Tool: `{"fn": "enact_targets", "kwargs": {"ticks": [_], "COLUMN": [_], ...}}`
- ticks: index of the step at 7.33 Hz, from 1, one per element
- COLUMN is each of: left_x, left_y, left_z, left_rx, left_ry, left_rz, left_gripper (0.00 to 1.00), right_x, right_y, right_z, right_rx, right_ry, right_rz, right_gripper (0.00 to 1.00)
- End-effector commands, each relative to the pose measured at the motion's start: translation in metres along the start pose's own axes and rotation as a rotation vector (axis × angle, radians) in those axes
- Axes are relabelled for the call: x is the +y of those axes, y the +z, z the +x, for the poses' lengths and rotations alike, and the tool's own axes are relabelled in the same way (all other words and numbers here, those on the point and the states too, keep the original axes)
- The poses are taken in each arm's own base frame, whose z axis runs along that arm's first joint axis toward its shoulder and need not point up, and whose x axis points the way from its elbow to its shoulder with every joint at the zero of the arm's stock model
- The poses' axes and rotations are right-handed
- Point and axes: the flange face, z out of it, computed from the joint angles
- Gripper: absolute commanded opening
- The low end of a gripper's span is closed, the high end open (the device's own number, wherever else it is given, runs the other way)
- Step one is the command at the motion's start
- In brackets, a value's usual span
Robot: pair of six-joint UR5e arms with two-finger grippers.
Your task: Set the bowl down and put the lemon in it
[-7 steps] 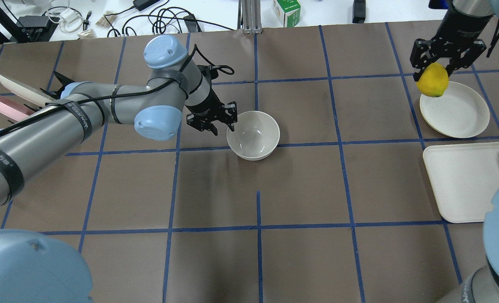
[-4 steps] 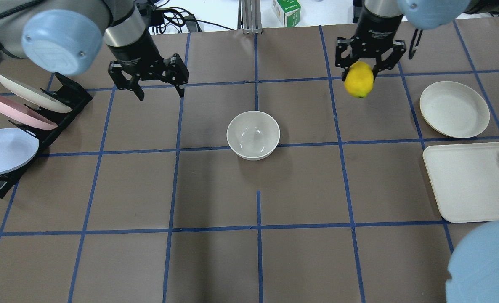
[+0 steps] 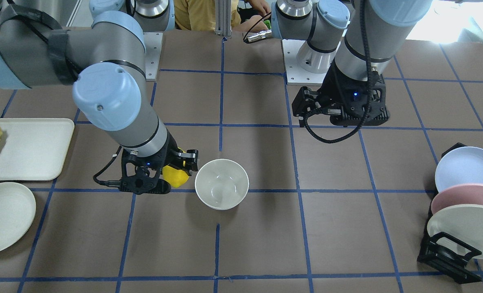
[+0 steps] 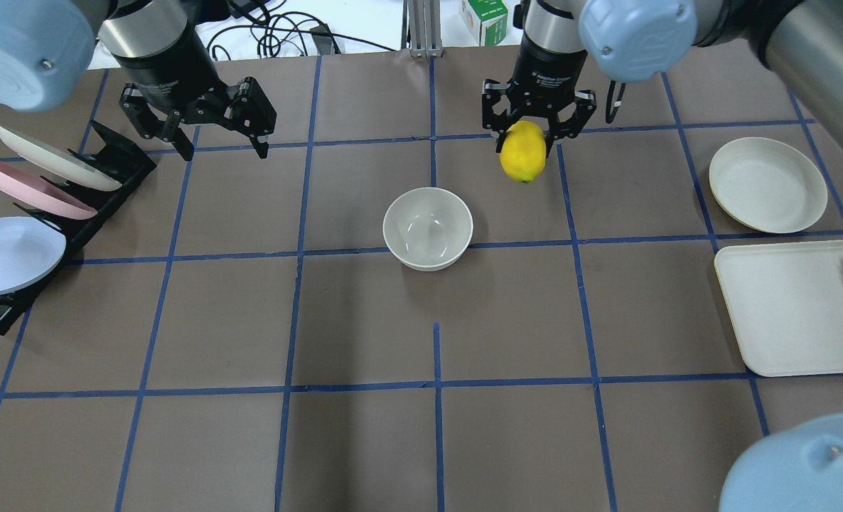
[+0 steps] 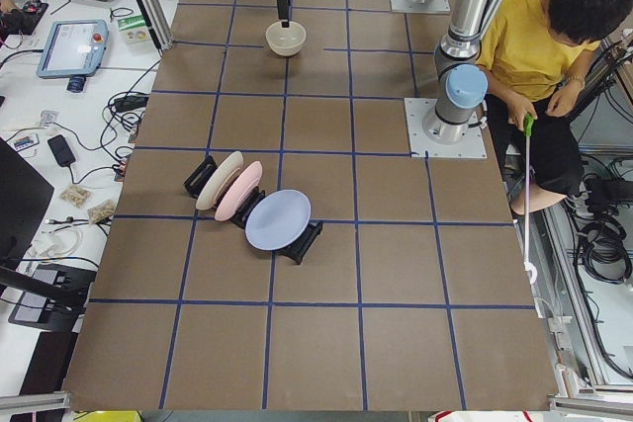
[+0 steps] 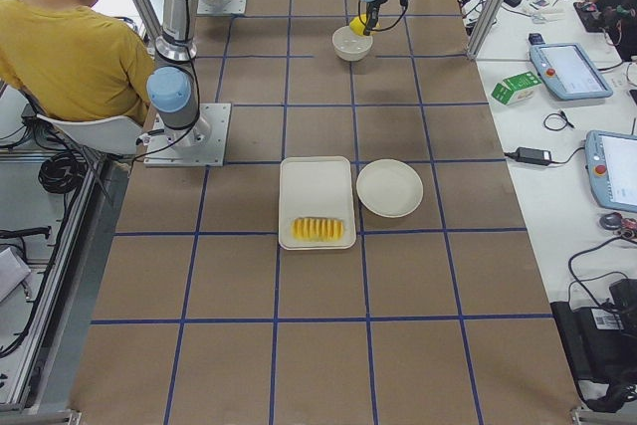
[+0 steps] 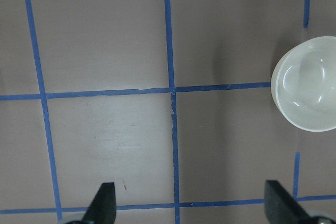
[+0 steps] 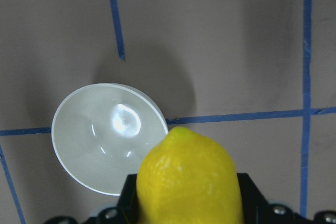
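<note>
1. Now: the right hand (image 4: 525,139) is closed on the lemon (image 4: 523,160), which hangs long axis down, clear of the bench (image 4: 364,320). The lemon is near the bowl (image 4: 428,231) but not yet over it: in the overhead view it sits beyond the bowl and off to one side.
2. The bowl stands upright and empty at mid-bench, on a tape line. Placing it looks done.
3. The left hand (image 4: 224,151) is spread wide and holds nothing. It hovers well away from the bowl, high above the bench.
4. Step in hand, as I judge it: carry the lemon over the bowl and release.
   - Centre first. In the wrist view the bowl sits off to one side of the lemon's tip, so bring the tip over the bowl's middle.
   - Lower until the tip is at or below the rim before opening. A glossy, deep bowl may let a dropped lemon bounce or tip it.
   - Keep the fingers clear of the rim, which a nudge could slide.
   - Open fully and lift straight up.
5. Changes from half a second back:
   - The lemon has travelled sideways toward the bowl, farther from the plate (image 4: 768,185).
   - The left hand has drifted slightly closer to the rack.
   - The bowl has not moved.
</note>
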Motion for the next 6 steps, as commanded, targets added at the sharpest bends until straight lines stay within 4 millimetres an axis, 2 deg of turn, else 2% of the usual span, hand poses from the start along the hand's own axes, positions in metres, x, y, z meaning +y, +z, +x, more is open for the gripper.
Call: {"fn": "enact_targets", "kwargs": {"ticks": [1,3,5,6], "left_x": [0.01,0.005,0.01,0.011], "left_y": [-0.008,-0.016,-0.016,-0.016], "left_z": [0.0,-0.04,-0.038,-0.038], "left_rx": [-0.011,0.065,0.06,0.059], "left_ry": [0.122,0.055,0.059,0.059], "left_rz": [0.008,0.017,0.017,0.012], "left_gripper": [1.0,1.0,1.0,1.0], "right_x": [0.007,0.012,0.015,0.014], "right_y": [0.054,0.08,0.124,0.129], "right_z": [-0.025,-0.045,-0.074,-0.074], "right_rx": [-0.028,-0.035,-0.032,-0.034], "right_ry": [0.004,0.007,0.0,0.001], "right_rz": [0.055,0.078,0.072,0.075], "right_gripper": [0.0,0.0,0.0,0.0]}}
